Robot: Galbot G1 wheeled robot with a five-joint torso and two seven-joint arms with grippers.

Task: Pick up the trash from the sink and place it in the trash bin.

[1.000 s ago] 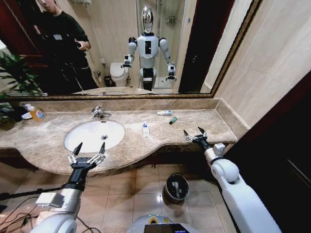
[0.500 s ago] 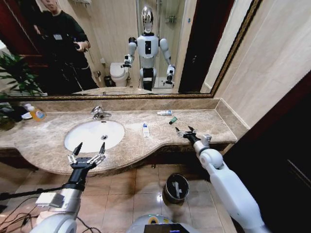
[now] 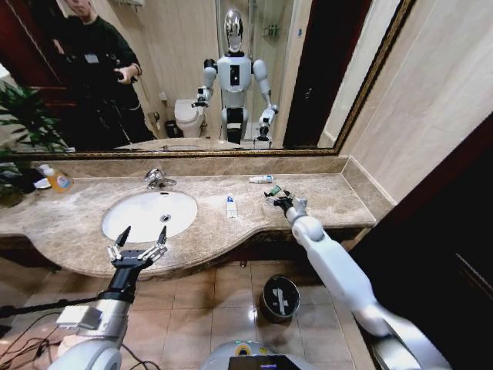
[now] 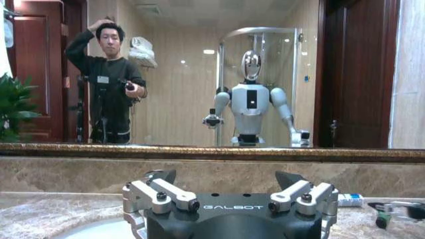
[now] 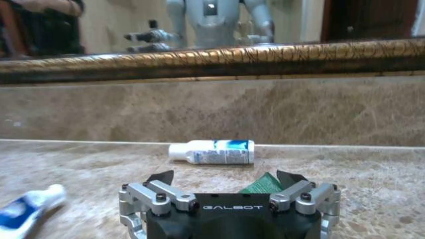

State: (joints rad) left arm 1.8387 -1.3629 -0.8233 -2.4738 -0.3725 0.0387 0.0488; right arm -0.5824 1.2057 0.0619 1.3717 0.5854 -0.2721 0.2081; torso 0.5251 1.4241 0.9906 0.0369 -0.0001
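Observation:
The white oval sink (image 3: 131, 223) sits in the beige marble counter, with nothing visible in its bowl. On the counter to its right lie a white tube with blue marks (image 3: 230, 206), a second small white tube (image 3: 260, 179) by the back wall, and a tiny dark-green piece (image 3: 275, 190). My right gripper (image 3: 277, 198) is open, low over the counter, right at the green piece (image 5: 262, 184), which shows between its fingertips; the small white tube (image 5: 212, 151) lies beyond. My left gripper (image 3: 139, 245) hangs open at the counter's front edge before the sink. The round dark trash bin (image 3: 280, 298) stands on the floor below.
A chrome faucet (image 3: 158, 179) stands behind the sink. A clear bottle of orange liquid (image 3: 55, 179) and a plant sit at the counter's far left. A mirror and marble backsplash close the back; a wall closes the right end. Cables trail on the floor at left.
My right arm has stretched forward and leftward across the counter, from its front right edge up to the green piece. The left arm has not moved.

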